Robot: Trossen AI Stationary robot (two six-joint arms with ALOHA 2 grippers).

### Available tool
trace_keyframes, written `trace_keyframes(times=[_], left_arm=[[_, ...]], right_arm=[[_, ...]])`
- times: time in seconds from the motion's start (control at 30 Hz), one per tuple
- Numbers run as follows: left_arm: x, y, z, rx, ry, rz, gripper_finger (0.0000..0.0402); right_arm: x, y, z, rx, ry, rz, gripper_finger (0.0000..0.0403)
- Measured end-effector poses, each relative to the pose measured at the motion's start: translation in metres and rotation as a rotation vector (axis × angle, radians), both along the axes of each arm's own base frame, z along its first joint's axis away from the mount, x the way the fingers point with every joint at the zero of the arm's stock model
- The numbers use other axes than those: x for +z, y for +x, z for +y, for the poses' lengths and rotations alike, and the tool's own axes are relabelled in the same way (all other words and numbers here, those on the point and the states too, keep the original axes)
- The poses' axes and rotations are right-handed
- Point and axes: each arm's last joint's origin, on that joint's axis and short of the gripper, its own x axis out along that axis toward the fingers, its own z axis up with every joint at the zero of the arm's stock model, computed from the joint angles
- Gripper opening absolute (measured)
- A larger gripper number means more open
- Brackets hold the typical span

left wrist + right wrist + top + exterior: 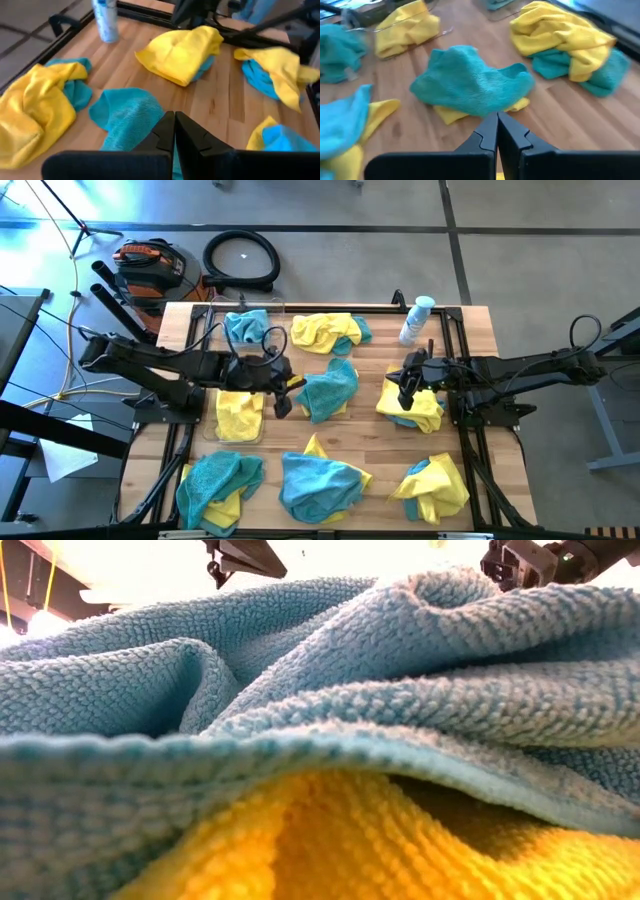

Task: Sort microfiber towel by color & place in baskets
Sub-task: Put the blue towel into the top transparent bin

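Hovering w/ fingers together, left gripper (283, 406) beside teal towel (330, 390).

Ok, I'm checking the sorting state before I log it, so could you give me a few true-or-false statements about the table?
1. The left gripper and the right gripper are both shut. True.
2. A yellow towel lies in the basket beside the left gripper. True.
3. The bottle lies inside a basket. False: it is on the table, at its edge.
4. Every towel is teal. False: several are yellow.
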Motion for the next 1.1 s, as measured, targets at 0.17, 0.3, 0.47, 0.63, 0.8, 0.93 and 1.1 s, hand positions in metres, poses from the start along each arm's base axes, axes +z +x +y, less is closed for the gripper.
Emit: trace_keyframes(times=[0.17,0.3,0.47,0.63,0.8,0.93,1.1], left_arm=[[0.0,-0.001,-0.01,-0.135,0.076,0.024,0.0],[-0.008,-0.014,-0.005,-0.156,0.122,0.046,0.0],[-0.015,-0.047,0.002,-0.165,0.082,-0.032,0.0],[-0.023,-0.083,0.002,-0.193,0.065,-0.147,0.0],[-0.036,-0.106,0.005,-0.185,0.021,-0.18,0.0],[-0.043,-0.114,0.005,-0.204,0.009,-0.179,0.0],[-0.047,-0.116,0.005,-0.21,0.005,-0.174,0.0]], right_arm=[[0.003,0.003,0.007,0.048,0.046,-0.05,0.0],[0.007,0.007,0.017,0.034,0.068,-0.117,0.0],[0.018,0.021,0.036,-0.001,0.061,-0.112,0.0],[0.039,0.051,0.061,0.035,0.02,-0.026,0.0],[0.053,0.084,0.087,0.081,0.02,0.181,0.0],[0.056,0.111,0.111,0.169,0.05,0.349,0.0],[0.045,0.14,0.141,0.269,0.094,0.54,0.0]])
